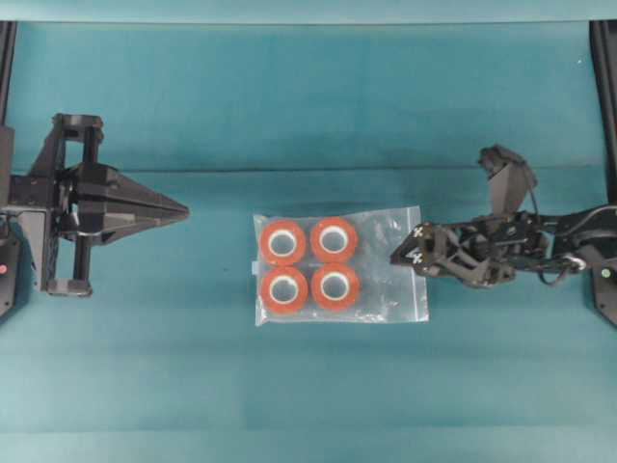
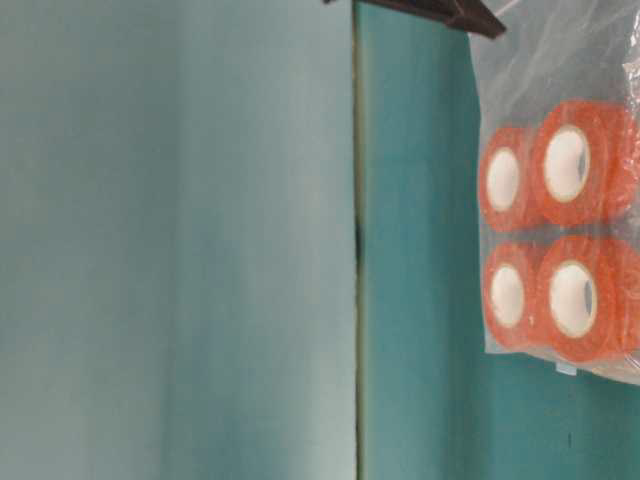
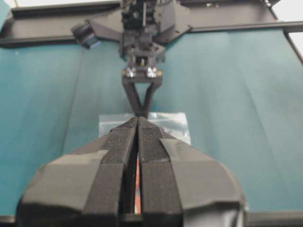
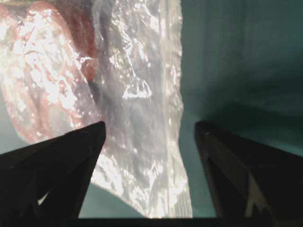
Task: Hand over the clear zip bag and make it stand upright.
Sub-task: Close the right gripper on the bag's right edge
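The clear zip bag point(image 1: 386, 262) lies flat on the teal table in the middle, with four orange rolls point(image 1: 308, 264) with white cores in its left half. My right gripper point(image 1: 407, 248) is open at the bag's right edge. In the right wrist view the crinkly zip edge point(image 4: 165, 156) runs between its spread fingers point(image 4: 150, 124), touching neither. My left gripper point(image 1: 183, 207) is shut and empty, well to the left of the bag, pointing at it. In the left wrist view its closed tips point(image 3: 138, 119) hide most of the bag point(image 3: 170, 124).
The teal cloth covers the whole table point(image 1: 308, 386). Black frame rails stand at the far left point(image 1: 6, 58) and far right point(image 1: 605, 87) edges. The table-level view shows the bag point(image 2: 590, 60) close up beside a dark gripper tip point(image 2: 450, 12).
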You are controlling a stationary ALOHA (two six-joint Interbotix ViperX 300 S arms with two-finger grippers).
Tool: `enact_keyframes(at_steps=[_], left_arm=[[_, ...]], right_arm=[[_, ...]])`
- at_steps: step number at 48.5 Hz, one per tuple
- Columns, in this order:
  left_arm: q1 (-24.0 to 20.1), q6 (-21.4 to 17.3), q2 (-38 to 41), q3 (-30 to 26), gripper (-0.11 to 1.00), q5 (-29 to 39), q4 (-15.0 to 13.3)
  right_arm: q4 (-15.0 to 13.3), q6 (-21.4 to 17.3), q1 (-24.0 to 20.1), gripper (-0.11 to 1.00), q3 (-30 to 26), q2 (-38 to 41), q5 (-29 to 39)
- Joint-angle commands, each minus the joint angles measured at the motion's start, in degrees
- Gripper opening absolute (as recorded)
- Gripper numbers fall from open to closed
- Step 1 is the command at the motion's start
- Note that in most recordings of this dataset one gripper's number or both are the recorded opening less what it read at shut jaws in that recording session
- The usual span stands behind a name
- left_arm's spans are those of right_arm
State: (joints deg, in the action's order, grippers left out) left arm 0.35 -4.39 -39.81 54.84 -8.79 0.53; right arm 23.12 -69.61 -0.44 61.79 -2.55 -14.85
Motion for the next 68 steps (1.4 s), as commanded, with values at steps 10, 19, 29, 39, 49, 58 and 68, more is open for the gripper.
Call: enact_keyframes(at_steps=[10, 19, 29, 39, 49, 58, 68], left_arm=[[-0.1, 0.0, -0.2, -1.1, -0.01, -0.3, 0.0], [-0.1, 0.0, -0.2, -1.1, -0.01, -0.3, 0.1], [-0.2, 0.0, -0.2, -1.0, -0.01, -0.3, 0.1], [-0.2, 0.0, -0.2, -1.0, -0.01, -0.3, 0.1], [-0.2, 0.5, -0.2, -0.8, -0.01, -0.3, 0.1], [0.4, 1.7, -0.4, 0.1, -0.01, 0.3, 0.1], [0.3, 4.7, -1.2, 0.3, -0.01, 0.2, 0.1]], right_arm=[[0.1, -0.2, -0.8, 0.9, -3.3, 2.5, -1.8], [0.1, -0.1, -1.3, 0.9, -3.7, 2.8, -1.8], [0.1, 0.0, -1.7, 0.88, -4.0, 3.1, -1.6], [0.1, 0.0, -1.3, 0.64, -3.8, 3.3, -1.6], [0.0, 0.6, -0.5, 0.09, -4.0, 3.4, -1.5], [0.0, 2.6, -0.2, 0.01, -4.0, 3.4, -1.4], [-0.6, 4.7, 0.1, 0.01, -5.3, 3.0, -2.1]])
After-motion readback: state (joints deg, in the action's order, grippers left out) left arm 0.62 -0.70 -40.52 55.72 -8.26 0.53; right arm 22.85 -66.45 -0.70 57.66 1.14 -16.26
